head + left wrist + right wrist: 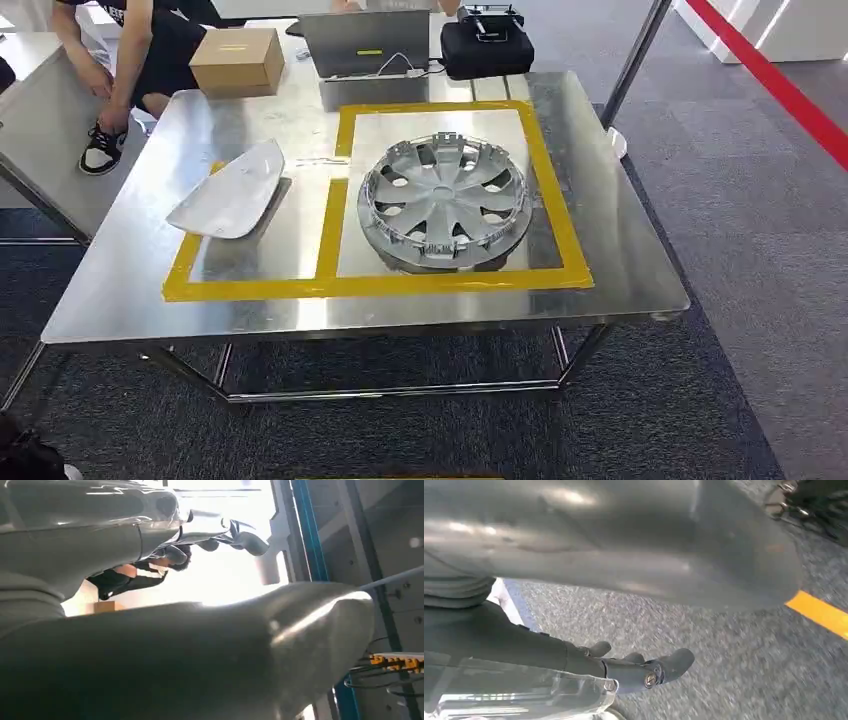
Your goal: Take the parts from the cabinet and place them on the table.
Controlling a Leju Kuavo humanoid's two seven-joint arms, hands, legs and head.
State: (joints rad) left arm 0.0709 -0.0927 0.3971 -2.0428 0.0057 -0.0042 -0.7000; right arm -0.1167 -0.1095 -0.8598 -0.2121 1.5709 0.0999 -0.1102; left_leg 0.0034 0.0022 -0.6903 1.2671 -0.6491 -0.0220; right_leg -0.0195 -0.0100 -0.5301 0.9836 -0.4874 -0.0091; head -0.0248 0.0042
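Closest to the head camera is the front edge of the shiny square steel table, which stands on a dark grey carpet floor. Yellow tape marks two rectangular fields on the table top. The round silver plastic wheel cover lies flat in the right field, inner side up, with its spokes and clips visible. The pale grey curved plastic panel lies in the left field, and its outer edge reaches over the tape line at the left. These two parts are apart from each other, with the middle tape strip between them.

Behind the table there is a brown cardboard box, a grey laptop and a black case. A person in dark clothes sits at the far left, with one black and white shoe near the table corner. A red stripe runs over the floor at the right.

The left hand appears in its wrist view against bright light; its dark fingers are loosely curled, a little apart, and hold nothing. The right hand hangs above the carpet near a yellow floor line; its dark fingers are lightly bent, side by side, and also hold nothing.
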